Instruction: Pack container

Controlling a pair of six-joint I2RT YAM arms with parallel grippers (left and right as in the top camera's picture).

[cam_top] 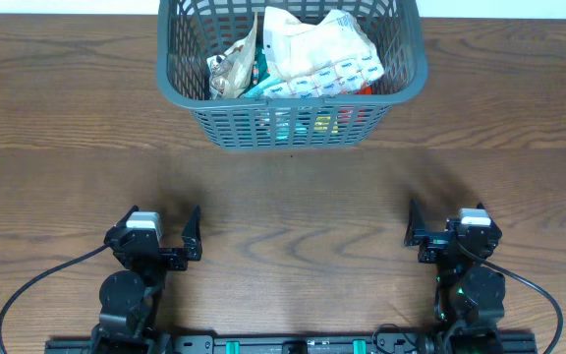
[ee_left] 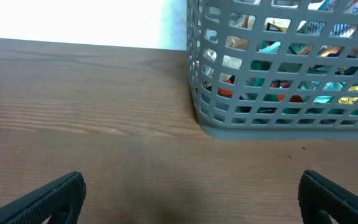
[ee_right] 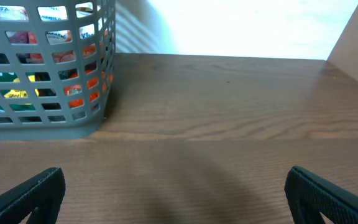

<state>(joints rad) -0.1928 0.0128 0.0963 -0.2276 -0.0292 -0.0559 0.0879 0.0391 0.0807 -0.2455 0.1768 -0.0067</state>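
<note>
The large dark grey plastic basket with slotted walls, the container (cam_top: 283, 126), stands on the brown wooden table (cam_top: 67, 147) at its far edge, about in the middle. Inside it lie crumpled white printed packets (cam_top: 317, 54) and a brownish bag (cam_top: 232, 69) to the left of them. Teal, red and yellow items show through the lattice. The left gripper (cam_top: 158, 234) rests well in front of the container, towards its left side, with its black fingers (ee_left: 58, 198) spread wide and nothing between them. The right gripper (cam_top: 450, 232) rests well in front towards the container's right side, its fingers (ee_right: 328, 193) also wide apart and holding nothing.
</note>
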